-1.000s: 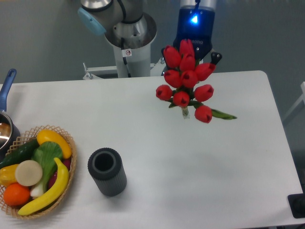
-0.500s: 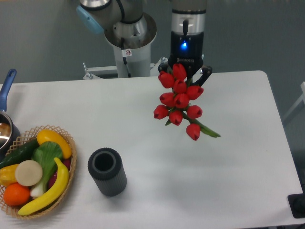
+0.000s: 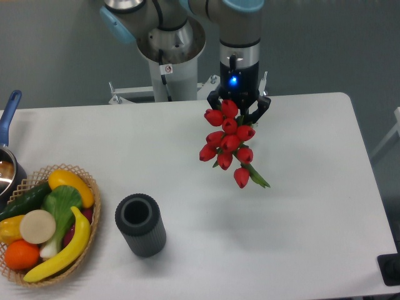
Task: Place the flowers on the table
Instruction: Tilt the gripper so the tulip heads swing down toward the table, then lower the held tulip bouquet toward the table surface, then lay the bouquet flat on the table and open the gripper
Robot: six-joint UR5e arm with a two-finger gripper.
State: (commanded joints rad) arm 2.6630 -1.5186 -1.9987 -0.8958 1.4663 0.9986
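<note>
The flowers [image 3: 229, 140], a bunch of red tulips with green leaves, hang above the white table [image 3: 300, 206] near its far middle. My gripper [image 3: 238, 107] points down at a slant over them, its black fingers [image 3: 214, 99] on either side of the top of the bunch. The blooms hide the stems and the spot where the fingers grip, but the bunch hangs in the air from the gripper. A green leaf sticks out at the lower right of the bunch.
A dark grey cylindrical vase [image 3: 140, 224] stands upright at the front left of centre. A wicker basket [image 3: 89, 215] of fruit and vegetables sits at the left edge, with a blue-handled pot [image 3: 9, 125] behind it. The robot base [image 3: 170, 50] stands behind the table.
The gripper has moved left and down with the tulips in it. The bunch now hangs closer to the tabletop and looks more compact.
</note>
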